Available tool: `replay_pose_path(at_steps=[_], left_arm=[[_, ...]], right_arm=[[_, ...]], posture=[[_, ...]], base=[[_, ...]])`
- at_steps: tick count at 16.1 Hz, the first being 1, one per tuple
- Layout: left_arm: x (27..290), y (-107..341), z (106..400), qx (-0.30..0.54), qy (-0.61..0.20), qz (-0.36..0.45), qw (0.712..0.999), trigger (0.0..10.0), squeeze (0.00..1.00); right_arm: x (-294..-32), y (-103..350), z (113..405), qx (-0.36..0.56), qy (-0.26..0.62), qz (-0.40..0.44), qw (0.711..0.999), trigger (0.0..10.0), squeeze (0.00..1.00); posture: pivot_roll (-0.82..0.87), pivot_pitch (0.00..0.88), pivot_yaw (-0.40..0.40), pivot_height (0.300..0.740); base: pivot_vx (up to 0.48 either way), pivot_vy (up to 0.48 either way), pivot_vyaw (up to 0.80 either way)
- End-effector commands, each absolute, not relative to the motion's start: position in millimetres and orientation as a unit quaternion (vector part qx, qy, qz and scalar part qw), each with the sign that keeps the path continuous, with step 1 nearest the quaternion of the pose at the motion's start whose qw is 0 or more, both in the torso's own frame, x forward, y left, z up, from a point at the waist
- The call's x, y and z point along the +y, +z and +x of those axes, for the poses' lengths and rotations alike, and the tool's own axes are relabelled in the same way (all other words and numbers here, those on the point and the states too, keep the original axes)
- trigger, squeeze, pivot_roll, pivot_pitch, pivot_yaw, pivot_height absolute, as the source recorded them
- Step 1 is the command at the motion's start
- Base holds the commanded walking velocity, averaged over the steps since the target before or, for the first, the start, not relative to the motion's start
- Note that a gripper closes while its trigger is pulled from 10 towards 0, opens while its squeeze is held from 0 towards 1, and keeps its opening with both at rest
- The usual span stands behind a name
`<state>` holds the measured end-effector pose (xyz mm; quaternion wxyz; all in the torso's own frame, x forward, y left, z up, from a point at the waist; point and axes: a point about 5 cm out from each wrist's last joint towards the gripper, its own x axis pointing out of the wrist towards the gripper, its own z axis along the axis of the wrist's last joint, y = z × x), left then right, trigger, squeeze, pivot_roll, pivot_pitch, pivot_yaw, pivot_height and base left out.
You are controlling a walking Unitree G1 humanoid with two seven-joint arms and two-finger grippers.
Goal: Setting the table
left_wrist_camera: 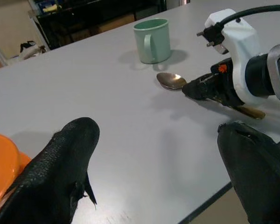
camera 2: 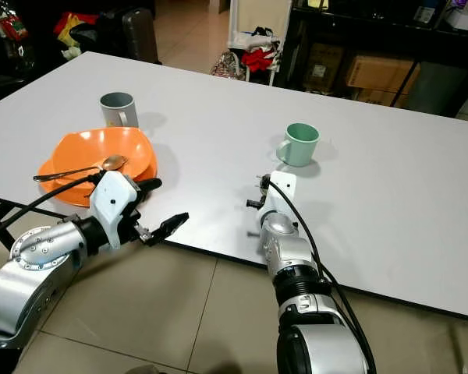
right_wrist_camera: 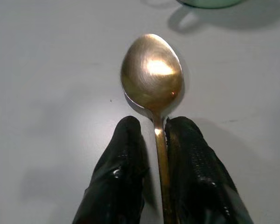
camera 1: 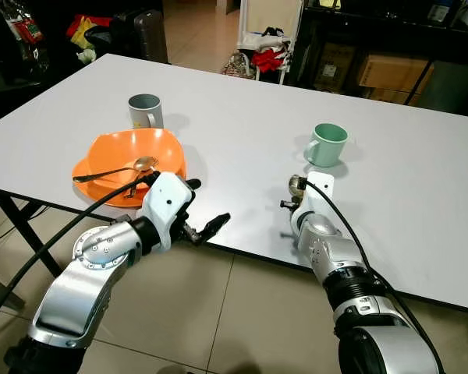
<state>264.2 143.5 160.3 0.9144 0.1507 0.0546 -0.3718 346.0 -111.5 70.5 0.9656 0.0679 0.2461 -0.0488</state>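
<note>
While the right gripper (right_wrist_camera: 155,140) has its fingers around a gold spoon (right_wrist_camera: 152,77) on the white table (camera 1: 242,140) near the green mug (camera 1: 326,144), the left gripper (camera 1: 205,209) hangs spread beside an orange plate (camera 1: 125,152) holding a second spoon (camera 1: 117,170); a grey mug (camera 1: 146,111) stands behind.

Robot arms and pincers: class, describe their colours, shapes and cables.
Both arms are silver metal with rounded joints. A white housing sits behind the left pincer and the right pincer. The fingers are long, black and textured. Black cables run along each arm.

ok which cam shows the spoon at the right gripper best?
Right wrist view: the spoon sits close up, neck between the fingers of the right gripper. Left wrist view shows its bowl from the side; in the eye views it shows small at the gripper's tip.
</note>
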Motion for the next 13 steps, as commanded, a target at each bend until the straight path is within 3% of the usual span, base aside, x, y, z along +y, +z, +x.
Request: replay_pose_path(at_steps=[1,5,9,13], left_arm=[[140,164,265,0.048,-0.380,0.151,0.911,10.0,0.00],[144,173,272,0.026,-0.364,0.131,0.922,10.0,0.00],[142,186,285,-0.010,-0.269,0.109,0.957,10.0,0.00],[139,190,282,-0.030,-0.188,0.104,0.976,10.0,0.00]], right_arm=[[-112,89,354,0.207,-0.043,0.059,0.976,10.0,1.00],[-118,140,353,0.111,-0.029,0.049,0.992,10.0,1.00],[-142,160,311,0.029,0.005,-0.012,0.999,10.0,1.00],[-167,165,269,-0.025,-0.035,-0.028,0.999,10.0,1.00]], posture=[[0.12,0.000,-0.041,0.740],[0.11,0.000,-0.041,0.740],[0.10,0.000,-0.030,0.740],[0.07,0.000,-0.012,0.740]], base=[[0.000,0.000,0.00],[0.000,0.000,0.00],[0.000,0.000,0.00],[0.000,0.000,0.80]])
